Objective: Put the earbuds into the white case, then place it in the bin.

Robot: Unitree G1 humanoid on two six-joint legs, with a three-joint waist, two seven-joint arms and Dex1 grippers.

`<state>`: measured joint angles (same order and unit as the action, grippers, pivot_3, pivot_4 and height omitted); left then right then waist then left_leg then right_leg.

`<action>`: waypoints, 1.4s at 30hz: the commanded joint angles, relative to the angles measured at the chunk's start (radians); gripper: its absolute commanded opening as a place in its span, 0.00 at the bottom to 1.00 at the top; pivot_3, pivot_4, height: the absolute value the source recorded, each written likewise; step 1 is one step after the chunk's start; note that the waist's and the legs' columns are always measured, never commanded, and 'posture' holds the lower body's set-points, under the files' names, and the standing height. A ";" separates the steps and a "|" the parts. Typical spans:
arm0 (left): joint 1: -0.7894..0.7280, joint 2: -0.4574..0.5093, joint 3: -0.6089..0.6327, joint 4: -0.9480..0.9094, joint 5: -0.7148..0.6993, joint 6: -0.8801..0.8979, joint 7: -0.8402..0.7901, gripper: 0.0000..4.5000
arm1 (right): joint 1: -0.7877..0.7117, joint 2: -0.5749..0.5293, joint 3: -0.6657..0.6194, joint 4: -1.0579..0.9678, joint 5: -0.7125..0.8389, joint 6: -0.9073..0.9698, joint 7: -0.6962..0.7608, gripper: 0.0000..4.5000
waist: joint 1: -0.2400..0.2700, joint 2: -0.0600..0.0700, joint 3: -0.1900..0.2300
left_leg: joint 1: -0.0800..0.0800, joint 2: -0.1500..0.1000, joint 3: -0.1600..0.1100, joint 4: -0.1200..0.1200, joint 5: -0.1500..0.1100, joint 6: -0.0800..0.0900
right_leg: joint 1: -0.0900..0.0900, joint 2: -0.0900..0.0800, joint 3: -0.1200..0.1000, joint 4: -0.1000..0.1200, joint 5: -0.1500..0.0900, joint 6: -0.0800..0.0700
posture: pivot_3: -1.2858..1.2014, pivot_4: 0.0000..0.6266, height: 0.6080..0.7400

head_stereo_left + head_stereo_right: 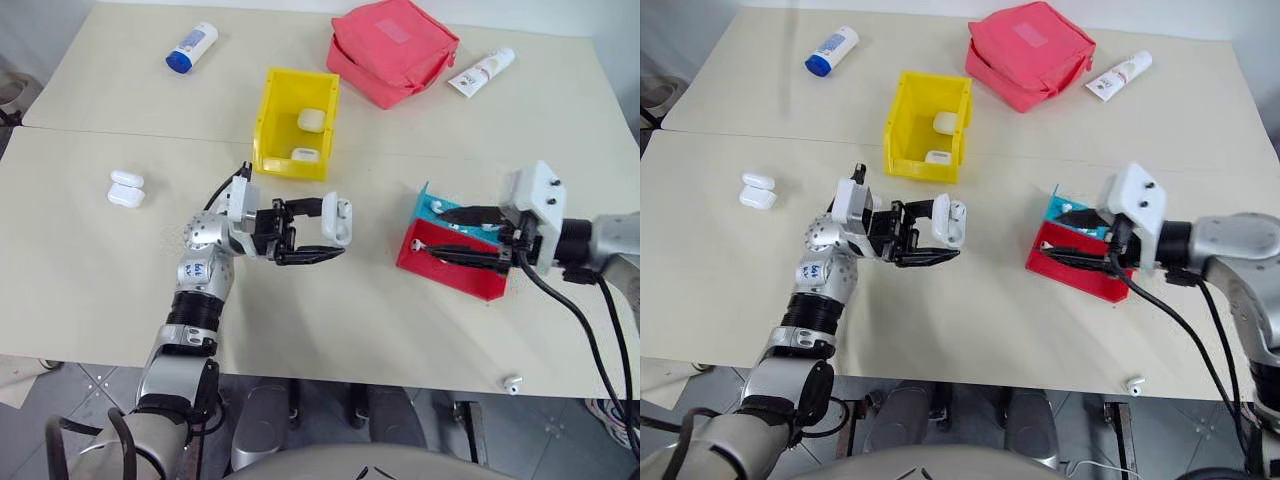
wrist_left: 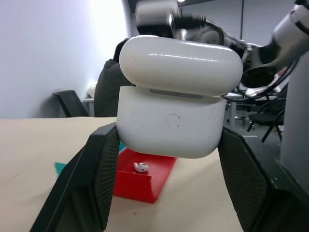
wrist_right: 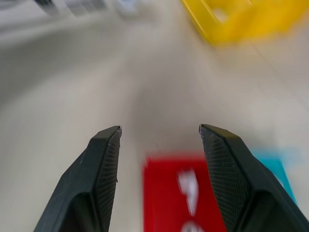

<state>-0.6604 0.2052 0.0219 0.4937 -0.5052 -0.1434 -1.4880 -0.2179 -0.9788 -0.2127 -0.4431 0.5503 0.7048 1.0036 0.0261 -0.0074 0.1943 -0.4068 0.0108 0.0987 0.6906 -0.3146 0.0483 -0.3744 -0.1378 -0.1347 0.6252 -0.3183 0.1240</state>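
The left gripper (image 1: 322,232) pinched a white case (image 1: 337,220) between its two black fingers, lid ajar, above the bare table (image 1: 90,260) just in front of the yellow bin (image 1: 275,125); two more cases (image 1: 310,120) lay inside that bin, and another pair (image 1: 126,189) sat well to the robot's left. The right gripper (image 1: 448,234) hung with its fingers spread and empty over the red tray (image 1: 470,278), which held an earbud (image 2: 140,167) and touched a blue tray (image 1: 428,208); a stray earbud (image 1: 512,382) lay near the table's front edge.
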 commanded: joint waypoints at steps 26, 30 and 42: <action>-0.017 -0.035 0.013 -0.064 -0.013 0.012 0.061 0.61 | 0.046 -0.046 -0.138 -0.036 -0.062 0.278 -0.353 0.73 | -0.006 0.000 0.000 | 0.002 0.001 0.000 -0.001 0.000 0.000 | 0.000 0.001 0.003 -0.001 0.000 0.000 | 0.52 0.24 1.00; 0.025 -0.034 0.007 -0.127 -0.016 0.018 0.083 0.61 | -0.255 -0.055 0.114 0.122 -0.117 0.359 -0.348 0.99 | -0.015 0.001 0.000 | 0.001 0.000 0.001 -0.001 0.001 0.000 | -0.001 -0.002 0.002 0.000 0.000 0.000 | 0.52 0.24 1.00; 0.113 -0.008 -0.003 -0.257 -0.018 0.048 0.146 0.61 | -0.699 0.112 0.502 0.486 -0.272 0.448 -0.310 0.85 | -0.028 0.001 0.001 | 0.000 -0.002 0.000 -0.003 0.001 0.000 | -0.001 -0.002 0.000 0.000 0.000 0.000 | 0.52 0.24 1.00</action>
<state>-0.5532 0.1959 0.0199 0.2844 -0.5071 -0.0980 -1.3533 -0.8774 -0.8680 0.2831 0.0275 0.3109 1.1546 0.6865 -0.0022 -0.0061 0.1949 -0.4070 0.0092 0.0993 0.6877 -0.3134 0.0484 -0.3757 -0.1402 -0.1352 0.6249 -0.3184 0.1238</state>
